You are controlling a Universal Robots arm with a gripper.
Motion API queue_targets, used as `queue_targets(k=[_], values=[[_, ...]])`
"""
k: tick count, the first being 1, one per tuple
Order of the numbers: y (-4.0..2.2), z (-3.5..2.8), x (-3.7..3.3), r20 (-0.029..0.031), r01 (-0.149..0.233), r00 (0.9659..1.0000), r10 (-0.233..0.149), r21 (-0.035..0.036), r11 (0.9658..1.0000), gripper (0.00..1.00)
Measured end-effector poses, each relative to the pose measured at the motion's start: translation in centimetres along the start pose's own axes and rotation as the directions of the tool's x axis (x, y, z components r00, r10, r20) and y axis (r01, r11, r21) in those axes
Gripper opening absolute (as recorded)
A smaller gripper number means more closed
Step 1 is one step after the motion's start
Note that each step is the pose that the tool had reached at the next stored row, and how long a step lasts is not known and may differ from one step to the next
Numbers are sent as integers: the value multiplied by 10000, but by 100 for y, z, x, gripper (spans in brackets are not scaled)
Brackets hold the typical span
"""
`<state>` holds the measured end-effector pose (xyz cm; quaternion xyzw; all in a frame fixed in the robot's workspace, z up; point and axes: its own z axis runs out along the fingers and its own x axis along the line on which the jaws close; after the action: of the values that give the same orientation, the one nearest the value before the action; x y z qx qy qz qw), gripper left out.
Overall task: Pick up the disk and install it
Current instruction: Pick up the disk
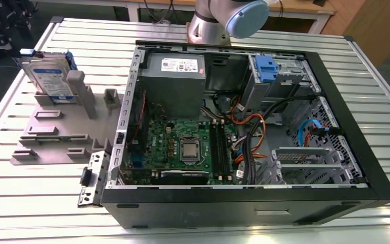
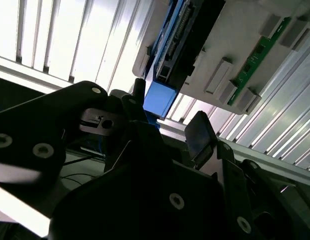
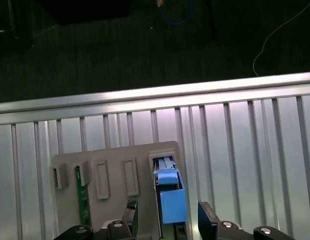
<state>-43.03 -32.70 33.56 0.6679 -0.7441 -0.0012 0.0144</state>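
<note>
The disk, silver with a white-and-blue label and blue rails, stands upright in a slot of the grey stand on the exterior view's left. From the wrist cameras its blue end shows edge-on, rising out of the stand. My gripper is open above it. One dark fingertip sits on one side of the blue end and the other on the far side, neither touching the disk.
An open computer case lies on the slatted metal table, with motherboard, cables and a blue-fronted drive bay inside. The arm's base rises behind the case. A green circuit board also stands in the stand. Beyond the table edge is dark floor.
</note>
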Motion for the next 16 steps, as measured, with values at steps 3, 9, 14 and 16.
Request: queue_targets(k=[3, 9, 14, 16], values=[[12, 23, 1, 2, 45, 10000, -45, 111, 9999, 59], [62, 101, 5, 13, 160, 9999, -161, 248, 9996, 59], [78, 183, 6, 15, 396, 9992, -396, 251, 9989, 59], [78, 204, 5, 7, 713, 9974, -714, 257, 9971, 59]])
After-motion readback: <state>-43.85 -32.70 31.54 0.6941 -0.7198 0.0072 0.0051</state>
